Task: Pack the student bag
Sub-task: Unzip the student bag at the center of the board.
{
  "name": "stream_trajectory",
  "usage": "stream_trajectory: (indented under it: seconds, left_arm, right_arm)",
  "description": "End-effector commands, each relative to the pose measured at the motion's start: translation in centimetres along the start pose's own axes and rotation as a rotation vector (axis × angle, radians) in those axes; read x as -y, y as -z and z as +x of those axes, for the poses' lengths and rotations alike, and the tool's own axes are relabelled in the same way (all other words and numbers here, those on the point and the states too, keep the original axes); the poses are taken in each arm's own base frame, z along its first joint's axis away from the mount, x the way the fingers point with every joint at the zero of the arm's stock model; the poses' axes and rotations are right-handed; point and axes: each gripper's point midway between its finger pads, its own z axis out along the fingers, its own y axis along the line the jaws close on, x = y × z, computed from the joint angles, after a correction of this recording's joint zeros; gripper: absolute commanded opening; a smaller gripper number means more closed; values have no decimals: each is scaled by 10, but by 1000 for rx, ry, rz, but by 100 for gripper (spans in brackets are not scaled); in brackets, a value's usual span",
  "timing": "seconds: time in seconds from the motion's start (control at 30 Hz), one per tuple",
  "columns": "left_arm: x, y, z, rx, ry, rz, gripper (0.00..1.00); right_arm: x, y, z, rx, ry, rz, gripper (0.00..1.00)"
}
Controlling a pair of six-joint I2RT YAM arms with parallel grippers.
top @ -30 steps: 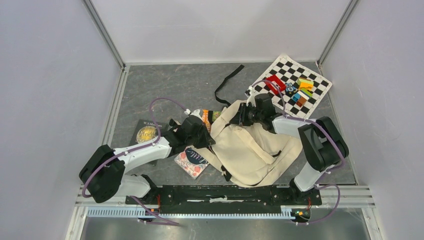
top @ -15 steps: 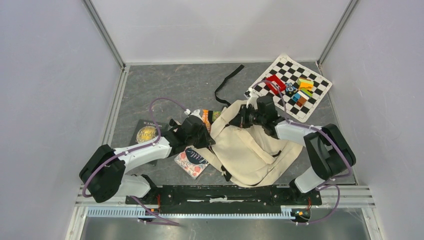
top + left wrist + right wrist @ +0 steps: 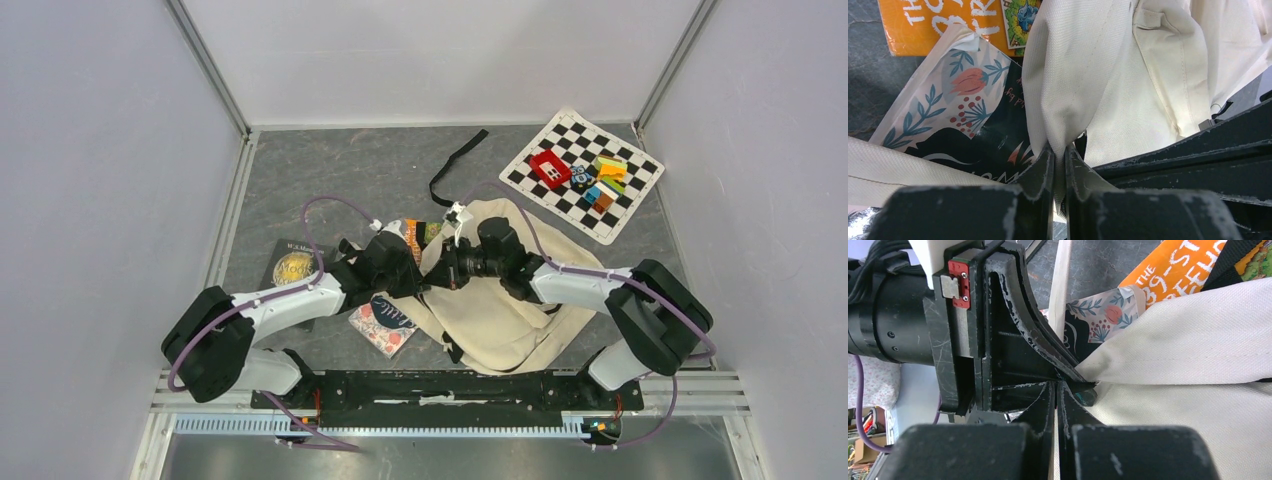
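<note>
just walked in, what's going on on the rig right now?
Both arms meet at the left edge of the cream backpack. The left gripper is pinched on a fold of its fabric. The right gripper is shut right beside it, apparently on the same edge. An orange book and a floral book lie next to the bag, partly covered by the fabric.

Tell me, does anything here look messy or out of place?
Yes. The student bag lies crumpled and flat, with a floral book and an orange book poking out from under it, not inside. A black strap trails off beyond the bag. The left gripper and right gripper both nip the same fold.
</note>
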Motion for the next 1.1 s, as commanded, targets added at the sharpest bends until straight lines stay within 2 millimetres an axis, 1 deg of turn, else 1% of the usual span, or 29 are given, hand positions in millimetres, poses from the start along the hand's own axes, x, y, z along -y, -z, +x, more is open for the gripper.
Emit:
stream_trajectory:
  seconds: [0.0, 0.03, 0.07, 0.1, 0.13, 0.2, 0.27, 0.33, 0.43, 0.53, 0.63, 0.67, 0.83, 0.9, 0.93, 1.07]
  left_arm:
    - [2, 1, -5, 16, 11, -10, 6]
    - [0, 2, -4, 15, 7, -15, 8]
    - [-1, 5, -4, 12, 4, -19, 11]
    - [-2, 7, -3, 9, -1, -21, 14]
    - [-5, 9, -3, 14, -6, -36, 20]
    - [-11, 16, -6, 35, -15, -59, 29]
    - [-13, 25, -8, 52, -22, -66, 35]
    - [-14, 33, -12, 75, -30, -73, 41]
    - [-16, 42, -20, 103, -46, -90, 51]
    - [-9, 47, -30, 114, -52, -81, 58]
    - [-4, 50, -45, 132, -58, -77, 66]
    - [-3, 50, -50, 138, -60, -77, 68]
    - [20, 44, -73, 146, -85, 2, 80]
    - [35, 39, -76, 112, -143, 58, 84]
    - [39, 35, -76, 97, -173, 73, 85]
    - [43, 22, -76, 36, -265, 66, 88]
  right_arm:
    - [-24, 3, -29, 71, 46, -36, 0]
    - [-16, 5, -30, 62, 53, 17, 0]
    - [-6, 7, -35, 66, 76, 79, 0]
    - [5, 10, -38, 56, 86, 152, 0]
    - [11, 14, -42, 56, 105, 194, 0]
    - [19, 22, -49, 64, 121, 244, 0]
    - [20, 28, -56, 81, 126, 256, 0]
    - [20, 33, -60, 100, 127, 258, 0]
    - [14, 36, -60, 109, 122, 240, 0]
    - [8, 38, -56, 117, 109, 205, 0]
    - [1, 44, -54, 139, 112, 178, 0]
    - [-2, 46, -53, 142, 114, 170, 0]
    - [-10, 50, -43, 143, 130, 136, 0]
    - [-14, 50, -39, 136, 136, 123, 0]
    - [-15, 49, -36, 131, 139, 118, 0]
    - [-21, 47, -34, 135, 149, 98, 0]
